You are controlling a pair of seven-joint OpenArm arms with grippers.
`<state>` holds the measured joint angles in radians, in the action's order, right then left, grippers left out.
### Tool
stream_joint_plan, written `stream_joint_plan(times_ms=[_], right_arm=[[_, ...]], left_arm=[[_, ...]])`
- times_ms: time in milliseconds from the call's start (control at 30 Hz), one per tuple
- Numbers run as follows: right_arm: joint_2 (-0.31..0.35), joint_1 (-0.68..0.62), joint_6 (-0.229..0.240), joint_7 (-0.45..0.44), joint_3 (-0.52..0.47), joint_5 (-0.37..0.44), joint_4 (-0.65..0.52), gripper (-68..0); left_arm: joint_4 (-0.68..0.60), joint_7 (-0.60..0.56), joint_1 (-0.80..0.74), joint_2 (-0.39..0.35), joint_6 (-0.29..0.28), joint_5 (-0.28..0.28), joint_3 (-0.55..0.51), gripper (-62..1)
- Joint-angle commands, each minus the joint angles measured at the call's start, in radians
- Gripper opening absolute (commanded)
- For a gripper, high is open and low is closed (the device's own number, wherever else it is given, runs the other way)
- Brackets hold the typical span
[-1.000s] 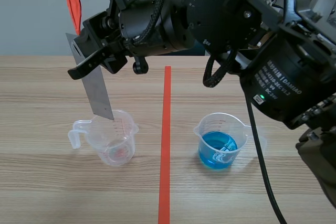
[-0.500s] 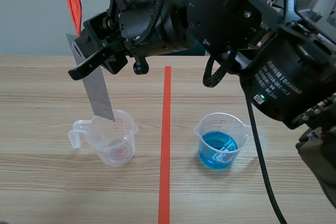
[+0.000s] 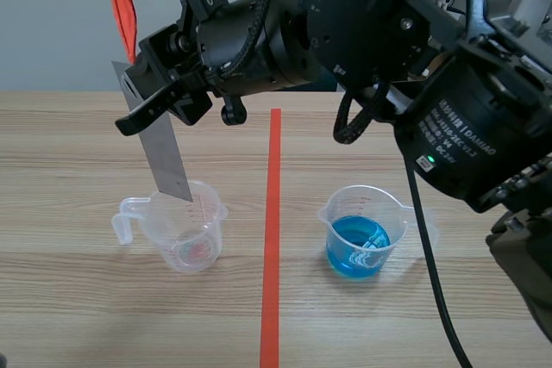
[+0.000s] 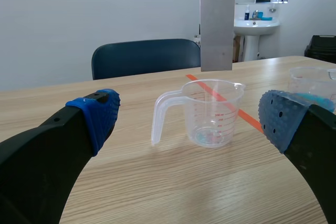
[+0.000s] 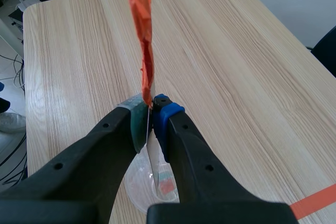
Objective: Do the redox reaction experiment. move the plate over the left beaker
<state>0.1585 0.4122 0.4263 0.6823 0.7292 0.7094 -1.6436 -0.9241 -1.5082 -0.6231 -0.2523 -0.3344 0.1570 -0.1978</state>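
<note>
Pinching the plate [image 3: 164,157], the right hand [image 5: 152,109] holds it slanted below itself, corner just above the left beaker [image 3: 184,228]; lowered crooked, it could hit the rim and tip it. The left hand [image 4: 189,118] is spread.

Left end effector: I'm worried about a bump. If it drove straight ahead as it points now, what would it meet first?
Probably the metal plate, hanging ahead of the open left end effector; the clear left beaker stands below that line. Depth is hard to judge.
</note>
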Motion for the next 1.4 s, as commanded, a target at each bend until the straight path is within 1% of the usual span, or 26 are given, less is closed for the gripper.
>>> stream_joint_plan(times_ms=[0,200,1367], right_arm=[[-0.003,0.02,0.0,-0.014,0.002,0.007,-0.015,-66.9],[-0.003,0.02,0.0,-0.015,0.002,0.007,-0.015,-66.9],[-0.003,0.02,0.0,-0.015,0.002,0.0,-0.015,-66.9]], left_arm=[[-0.015,-0.046,-0.008,-0.001,-0.001,0.005,-0.005,-5.0],[-0.015,-0.046,-0.008,-0.001,-0.001,0.048,-0.005,-5.0],[-0.015,-0.046,-0.008,-0.001,0.003,0.047,-0.005,-5.0]])
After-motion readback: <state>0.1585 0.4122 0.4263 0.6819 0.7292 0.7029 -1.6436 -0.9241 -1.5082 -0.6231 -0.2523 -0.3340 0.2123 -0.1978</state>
